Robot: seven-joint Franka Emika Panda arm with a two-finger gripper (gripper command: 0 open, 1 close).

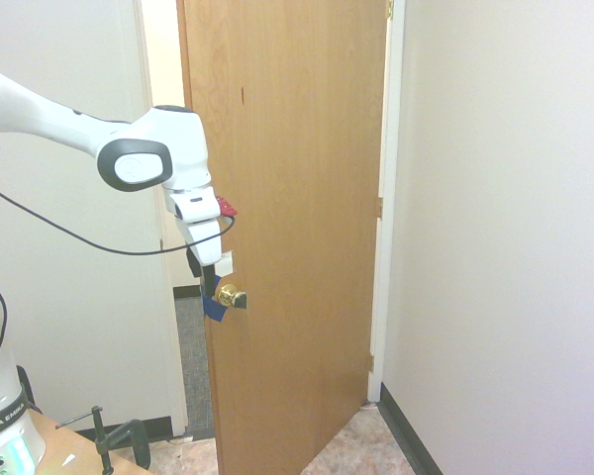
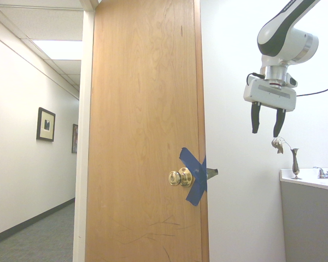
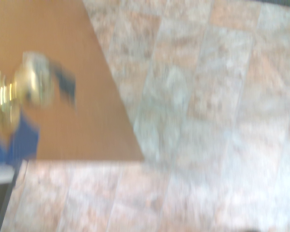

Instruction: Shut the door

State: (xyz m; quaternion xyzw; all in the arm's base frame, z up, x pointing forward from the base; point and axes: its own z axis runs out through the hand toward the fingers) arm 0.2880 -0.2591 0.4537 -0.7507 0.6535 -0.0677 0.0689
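Note:
The door point(image 1: 297, 198) is a tall light-brown wood-grain slab standing partly open. Its brass round knob point(image 1: 231, 296) has blue tape point(image 1: 214, 310) just beside it, a small white sticker point(image 1: 225, 262) above it and a tiny red mark point(image 1: 243, 96) high up. My gripper point(image 2: 267, 131) hangs open and empty, pointing down. It is beside the door's free edge, a little above knob height and apart from the door point(image 2: 142, 109). The blue tape point(image 2: 194, 174) crosses the edge by the knob point(image 2: 180, 177). The wrist view shows a blurred knob point(image 3: 19, 92) and door face point(image 3: 53, 58).
A white wall point(image 1: 505, 198) runs along the hinge side, with the door frame point(image 1: 388, 198) next to it. Stone tile floor point(image 3: 208, 121) lies below. A counter with a small vase point(image 2: 294, 162) stands behind the arm. A hallway with framed pictures point(image 2: 46, 124) shows past the door.

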